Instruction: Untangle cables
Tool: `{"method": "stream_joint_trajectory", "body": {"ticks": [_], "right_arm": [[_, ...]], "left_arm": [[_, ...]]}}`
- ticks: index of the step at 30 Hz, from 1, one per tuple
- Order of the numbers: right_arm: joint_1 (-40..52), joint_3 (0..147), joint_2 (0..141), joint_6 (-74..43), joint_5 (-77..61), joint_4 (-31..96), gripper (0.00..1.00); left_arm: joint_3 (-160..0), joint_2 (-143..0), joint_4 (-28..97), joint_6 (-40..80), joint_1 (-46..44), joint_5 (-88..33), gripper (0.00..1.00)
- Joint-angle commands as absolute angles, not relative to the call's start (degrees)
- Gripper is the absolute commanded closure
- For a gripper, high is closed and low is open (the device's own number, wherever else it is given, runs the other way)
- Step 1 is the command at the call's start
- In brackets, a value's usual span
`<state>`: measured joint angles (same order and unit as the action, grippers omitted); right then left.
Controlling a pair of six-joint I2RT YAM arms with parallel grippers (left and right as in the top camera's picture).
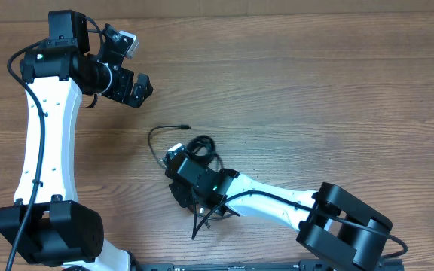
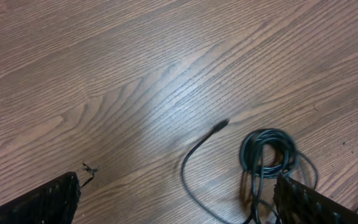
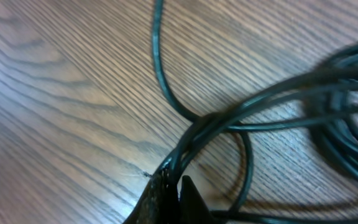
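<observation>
My right pincer was pressed shut on strands at the near edge of the cables. Their loose end lay beyond, toward my left pincer, which hung spread, well apart.

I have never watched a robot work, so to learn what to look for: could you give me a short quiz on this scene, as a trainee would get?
1. True or false: the left claw is gripping the cables.
2. What do the cables lie on? A) a wooden table B) a metal tray C) a cloth
3. Fill in: the right claw is ____ on some of the cables.

Key: 1 false, it stands open, apart from them. 2 A. 3 shut.
</observation>
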<state>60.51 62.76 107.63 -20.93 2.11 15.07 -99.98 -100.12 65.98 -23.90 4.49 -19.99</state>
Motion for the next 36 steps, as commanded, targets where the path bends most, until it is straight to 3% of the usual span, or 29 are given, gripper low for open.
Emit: {"method": "stream_joint_trajectory", "body": {"ticks": [1,6,10,11,18,24,27,33,36], "right_arm": [[60.7,63.7,108.5,-21.0,2.5,15.4,0.96],[60.6,63.8,105.9,-20.9,2.5,19.3,0.96],[60.6,63.8,100.2,-19.1,2.5,22.0,0.96],[60.6,63.8,96.2,-17.8,2.4,23.1,0.96],[60.6,63.8,78.1,-16.0,2.2,26.3,0.96],[60.0,63.8,65.2,-14.5,2.3,31.6,0.96],[58.3,63.8,63.9,-14.5,1.8,33.6,0.96],[58.0,63.8,63.9,-14.5,0.1,31.0,0.96],[58.0,63.8,63.9,-14.5,0.1,31.0,0.96]], "left_arm": [[-99.4,-100.0,66.2,-23.1,3.7,-21.3,0.00],[-99.4,-100.0,67.8,-27.8,3.2,-25.2,0.00],[-99.4,-100.0,70.0,-35.0,3.2,-32.1,0.12],[-99.4,-100.0,72.0,-40.5,2.9,-36.6,0.16],[-99.4,-100.0,82.5,-65.2,0.6,-49.9,0.16],[-99.4,-100.0,90.5,-80.5,0.6,-58.0,0.16],[-99.4,-100.0,96.5,-88.8,-1.4,-58.8,0.16],[-99.4,-100.0,96.8,-91.0,-7.5,-58.0,0.14],[-99.4,-100.0,96.8,-93.6,-10.2,-56.4,0.20]]}}
